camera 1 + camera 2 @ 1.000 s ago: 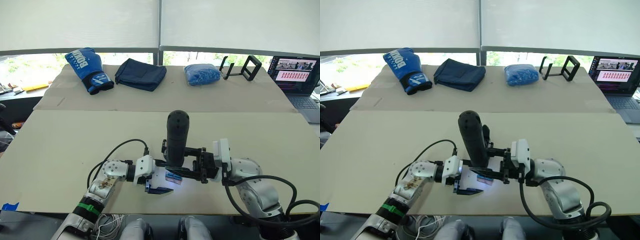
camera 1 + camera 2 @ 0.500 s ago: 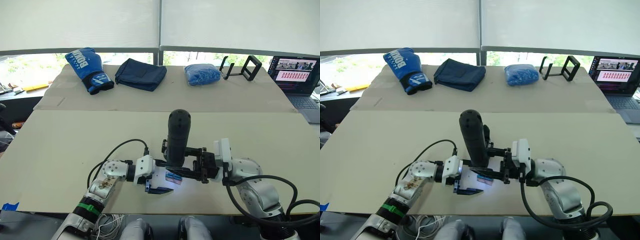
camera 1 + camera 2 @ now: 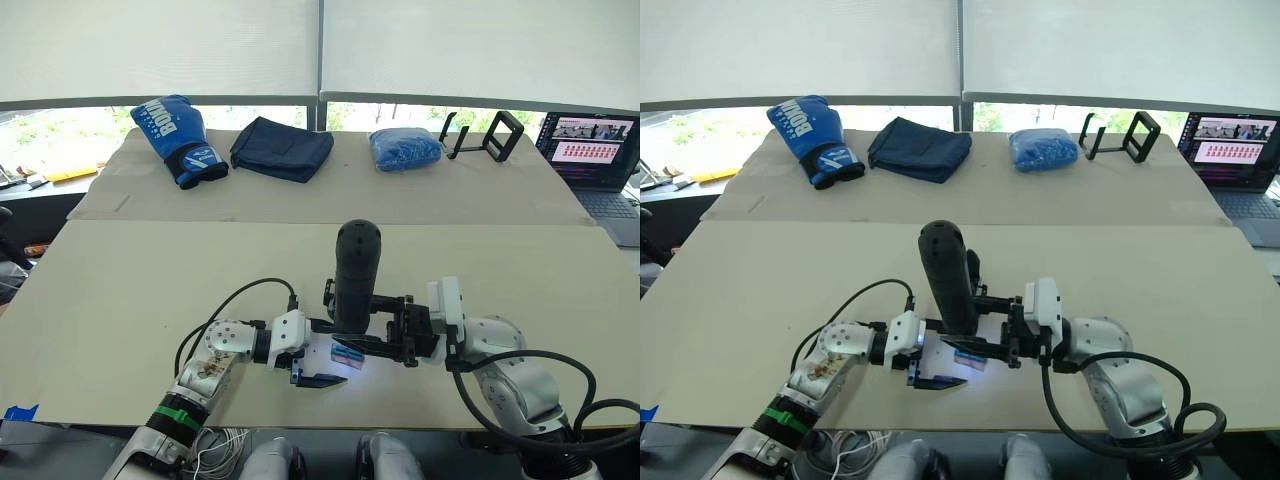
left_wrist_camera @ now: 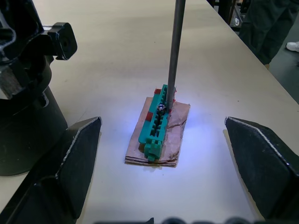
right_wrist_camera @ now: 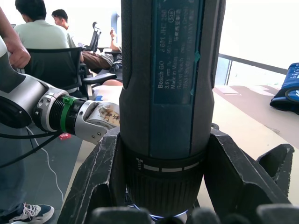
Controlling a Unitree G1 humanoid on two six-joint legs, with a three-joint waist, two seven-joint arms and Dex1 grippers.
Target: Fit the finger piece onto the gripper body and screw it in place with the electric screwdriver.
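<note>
beige table [image 3: 120, 290], right fingers [image 5: 236, 172] around upright electric screwdriver [image 3: 355, 275]; left fingers [image 4: 65, 163] apart, bit apparently on green block [image 4: 156, 122]

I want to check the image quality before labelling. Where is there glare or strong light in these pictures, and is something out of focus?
Left wrist view: a bluish-white glow falls on the table around the green block, which is sharp; the left hand's own fingers look soft at the frame's edge. Right wrist view: the electric screwdriver label is readable, while the background window is overexposed. Head views: the same glow shows beneath the screwdriver.
</note>
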